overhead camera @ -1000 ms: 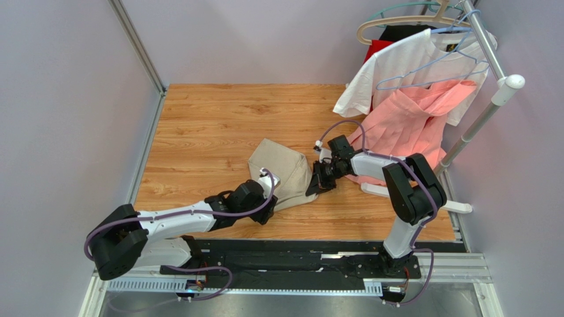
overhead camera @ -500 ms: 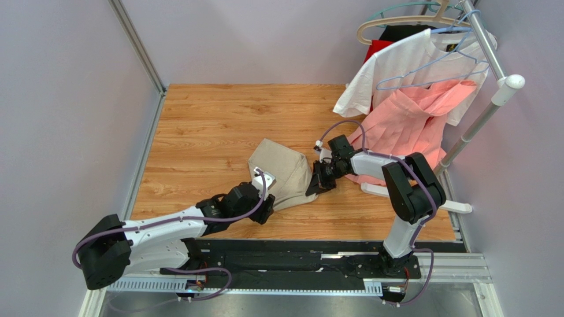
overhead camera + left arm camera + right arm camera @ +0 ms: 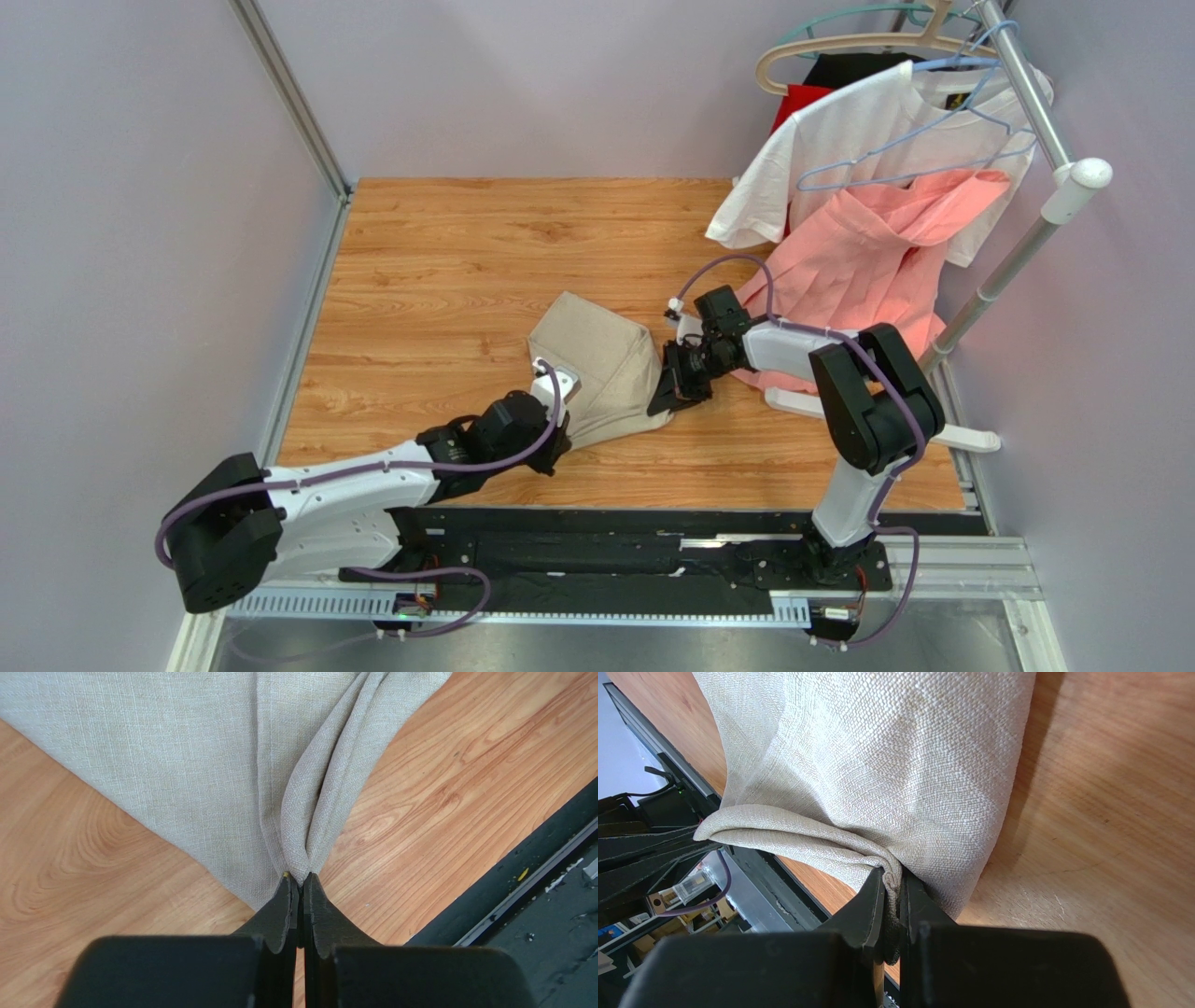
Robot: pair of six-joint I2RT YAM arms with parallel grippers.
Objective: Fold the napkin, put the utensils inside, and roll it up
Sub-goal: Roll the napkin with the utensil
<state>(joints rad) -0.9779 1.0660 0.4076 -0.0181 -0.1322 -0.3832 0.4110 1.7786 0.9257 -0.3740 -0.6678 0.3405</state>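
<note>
The napkin [image 3: 601, 364], a plain beige cloth, lies bunched on the wooden table [image 3: 421, 266], held at two points. My left gripper [image 3: 563, 426] is shut on its near corner; in the left wrist view the jaws [image 3: 302, 879] pinch a gathered fold of the napkin [image 3: 210, 763]. My right gripper [image 3: 669, 396] is shut on the napkin's right edge; in the right wrist view the jaws [image 3: 895, 882] clamp a rolled fold. The utensils are out of view.
A clothes rack [image 3: 1013, 249] stands at the right rear with a white T-shirt [image 3: 842, 140] and a salmon-pink garment [image 3: 870, 259] hanging over the table's right side. A black rail [image 3: 631, 539] runs along the near edge. Grey walls enclose the left and rear.
My left gripper, open a second ago, has shut on the napkin's near corner, and the left arm has drawn back a little toward the near edge. The right arm has not moved.
</note>
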